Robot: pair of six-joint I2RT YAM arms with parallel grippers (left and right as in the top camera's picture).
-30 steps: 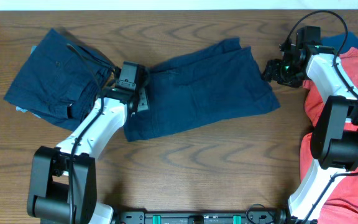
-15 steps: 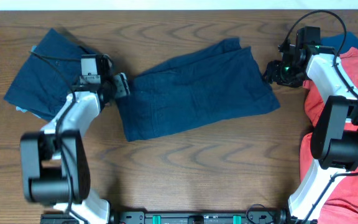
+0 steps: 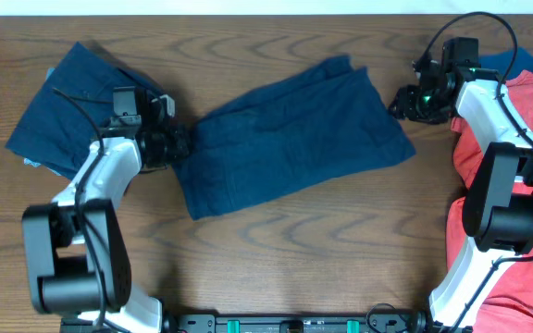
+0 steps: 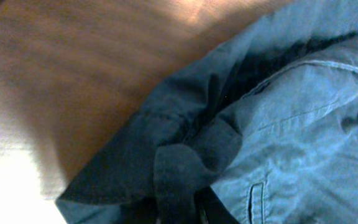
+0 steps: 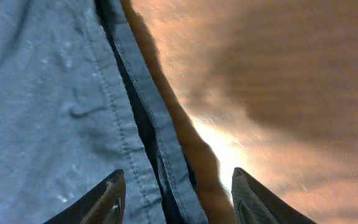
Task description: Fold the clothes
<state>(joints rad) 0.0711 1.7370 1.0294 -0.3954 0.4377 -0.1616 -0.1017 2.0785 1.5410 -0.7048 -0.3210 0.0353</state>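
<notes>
navy shorts [image 4: 278, 124] | fold bunched at jaws (pinched) | wooden table [image 4: 73, 74] beneath

Evenly and brightly lit from above in the overhead view, sharp edge to edge, with only faint, short shadows beside the arms on the table [image 3: 294, 242]. Dimmer and soft in the left wrist view: smeared wood grain, a blown-out white patch at lower left, black shade in the folds of the navy shorts [image 4: 291, 130]. Blurred in the right wrist view too, with 1 hot glare spot on the wood and a murky shadow at upper right.
</notes>
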